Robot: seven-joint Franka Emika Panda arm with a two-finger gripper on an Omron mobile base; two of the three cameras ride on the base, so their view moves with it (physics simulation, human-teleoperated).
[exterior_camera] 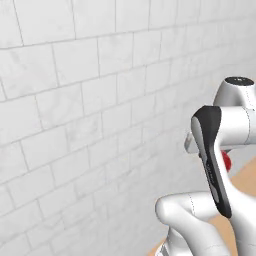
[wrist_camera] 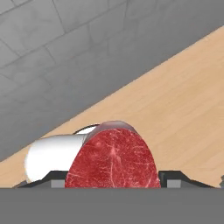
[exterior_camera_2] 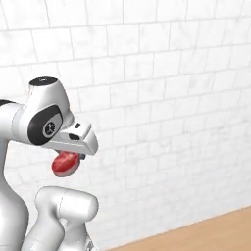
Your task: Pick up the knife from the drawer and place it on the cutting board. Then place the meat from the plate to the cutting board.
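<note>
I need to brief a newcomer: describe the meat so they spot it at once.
Start at the white tiled wall above the light wooden floor. In front of it the white arm's pincer hangs in the air, and the meat sits between its jaws. It is a rounded, marbled red slab, the only red thing among white and wood.

wall (exterior_camera_2: pixel 162 98): white tile, grey grout | floor (exterior_camera_2: pixel 211 233): light wood, meets wall
</note>
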